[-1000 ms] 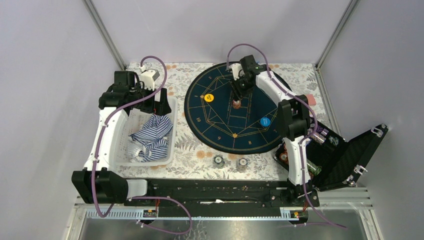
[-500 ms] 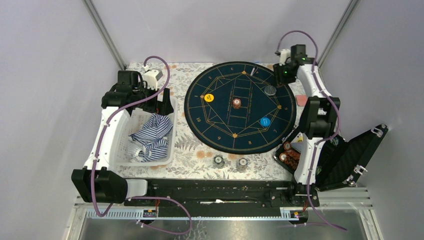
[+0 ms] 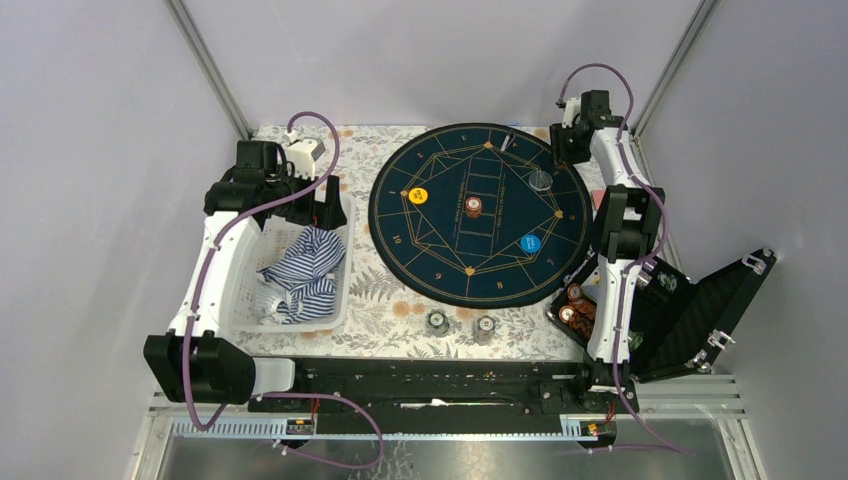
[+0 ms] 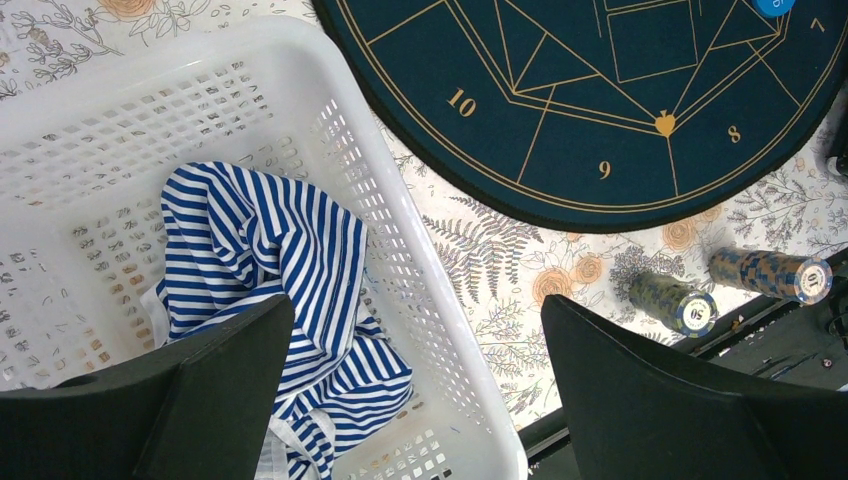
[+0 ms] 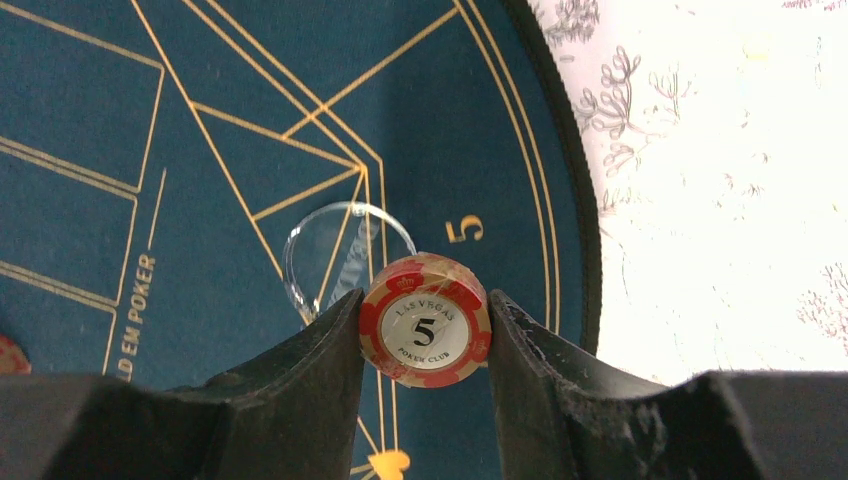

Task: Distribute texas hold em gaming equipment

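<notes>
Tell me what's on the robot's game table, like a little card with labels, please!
right end effector: shut on red 5 chip, over the mat near its 5
left end effector: open, above white basket
in basket: blue-striped cloth
on mat: yellow disc, blue disc, clear disc, chip stack in the middle
off mat: two chip stacks on flowery cloth
case: open, chips inside

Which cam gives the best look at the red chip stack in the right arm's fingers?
Right wrist: the red chip stack sits centre frame, pinched between the right fingers, with its 5 face readable. Top external: I can't make it out at the arm's tip. Left wrist: not in view.
</notes>
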`<state>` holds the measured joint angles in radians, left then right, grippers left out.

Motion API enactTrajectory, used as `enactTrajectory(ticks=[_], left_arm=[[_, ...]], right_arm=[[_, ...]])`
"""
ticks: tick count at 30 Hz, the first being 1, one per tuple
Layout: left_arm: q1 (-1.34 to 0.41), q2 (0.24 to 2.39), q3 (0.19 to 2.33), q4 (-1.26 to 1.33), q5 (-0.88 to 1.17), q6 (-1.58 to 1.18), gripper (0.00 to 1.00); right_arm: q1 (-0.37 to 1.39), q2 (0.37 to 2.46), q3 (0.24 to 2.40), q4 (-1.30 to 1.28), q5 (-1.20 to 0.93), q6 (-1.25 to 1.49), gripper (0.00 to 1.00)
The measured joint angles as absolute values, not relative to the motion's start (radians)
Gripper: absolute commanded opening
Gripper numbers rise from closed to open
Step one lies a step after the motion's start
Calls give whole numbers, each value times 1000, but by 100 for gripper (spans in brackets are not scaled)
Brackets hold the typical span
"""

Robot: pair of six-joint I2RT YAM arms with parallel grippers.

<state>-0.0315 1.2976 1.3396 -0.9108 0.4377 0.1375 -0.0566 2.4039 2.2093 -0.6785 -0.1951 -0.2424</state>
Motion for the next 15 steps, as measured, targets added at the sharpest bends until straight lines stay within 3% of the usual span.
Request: enactTrajectory(ticks=[15], left_arm=[[-31,1299,1332,-899,429,130,99]], right_arm=[[-13,2538,2290,-525,-146,-202,45]])
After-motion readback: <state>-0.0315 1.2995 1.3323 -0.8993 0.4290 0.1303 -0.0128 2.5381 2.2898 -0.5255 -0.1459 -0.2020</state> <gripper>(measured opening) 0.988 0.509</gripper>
